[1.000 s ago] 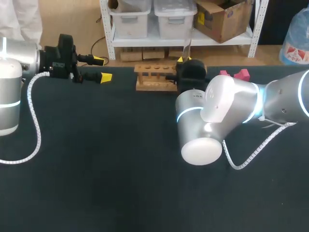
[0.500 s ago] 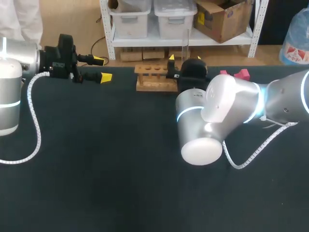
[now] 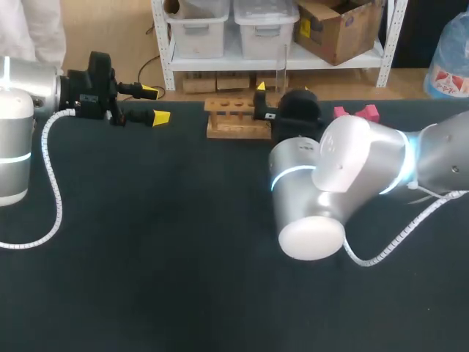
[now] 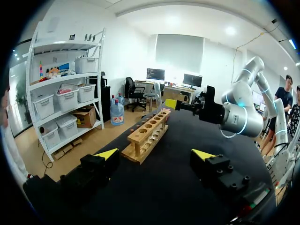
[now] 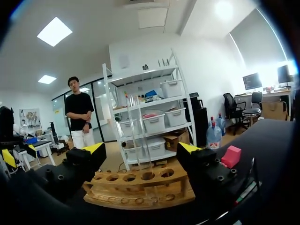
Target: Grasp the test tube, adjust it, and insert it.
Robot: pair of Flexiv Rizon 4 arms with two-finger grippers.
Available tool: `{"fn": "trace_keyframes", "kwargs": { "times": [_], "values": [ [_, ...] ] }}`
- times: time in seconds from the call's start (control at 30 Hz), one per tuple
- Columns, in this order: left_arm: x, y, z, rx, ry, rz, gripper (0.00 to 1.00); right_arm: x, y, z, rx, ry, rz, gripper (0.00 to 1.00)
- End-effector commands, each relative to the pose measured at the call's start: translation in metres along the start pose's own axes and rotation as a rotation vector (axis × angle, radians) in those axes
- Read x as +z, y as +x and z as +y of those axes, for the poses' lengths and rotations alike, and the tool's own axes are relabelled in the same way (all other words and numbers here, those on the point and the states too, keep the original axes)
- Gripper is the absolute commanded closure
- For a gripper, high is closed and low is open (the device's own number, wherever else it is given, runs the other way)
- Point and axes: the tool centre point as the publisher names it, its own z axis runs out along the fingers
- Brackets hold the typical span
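The dark table (image 3: 146, 257) is bounded by a far edge run across the upper part of the head view; its lower half and left centre are seen bare. The wooden rack (image 3: 234, 121) is set just inside that far edge, upper centre, long side along the edge. The left arm (image 3: 15, 147) is seen at the upper left, with the left jaws held level over the far edge, pointed toward the rack and well apart from it. The left jaws are spread wide, nothing held or touched. In the left wrist view bare table is seen between the yellow tips (image 4: 108, 153), with the rack (image 4: 145, 136) ahead. The right arm (image 3: 352, 165) is brought in from the right, its bulky elbow hung over the centre right of the table, and the rack's right end is hidden by its wrist. The test tube (image 3: 281, 66) is seen upright there, risen above the right jaws, its lower end hidden. In the right wrist view the right jaws are spread wide, about as wide as the left. The test tube (image 5: 133, 131) is stood between them, touched by neither tip, its lower part seen against the rack (image 5: 140, 187) just ahead. Whether it is seated in a hole, and which, cannot be told. Two pink blocks (image 3: 368, 112) are seen near the far edge, right of the wrist.
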Motion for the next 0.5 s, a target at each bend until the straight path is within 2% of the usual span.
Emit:
{"fn": "trace_keyframes", "kwargs": {
  "times": [0.03, 0.3, 0.37, 0.5],
  "values": [
    [0.0, 0.002, -0.001, 0.003, -0.004, -0.006, 0.0, -0.026, -0.013, -0.007, 0.003, -0.624, 0.044, 0.0],
    [0.0, 0.002, -0.001, 0.003, -0.004, -0.006, 0.0, -0.043, -0.021, -0.021, 0.046, -0.741, 0.125, 0.0],
    [0.0, 0.002, -0.001, 0.003, -0.004, -0.006, 0.0, -0.042, -0.023, -0.027, 0.076, -0.725, 0.166, 0.0],
    [0.0, 0.002, -0.001, 0.003, -0.004, -0.006, 0.0, -0.042, -0.023, -0.027, 0.076, -0.725, 0.166, 0.0]
  ]
}}
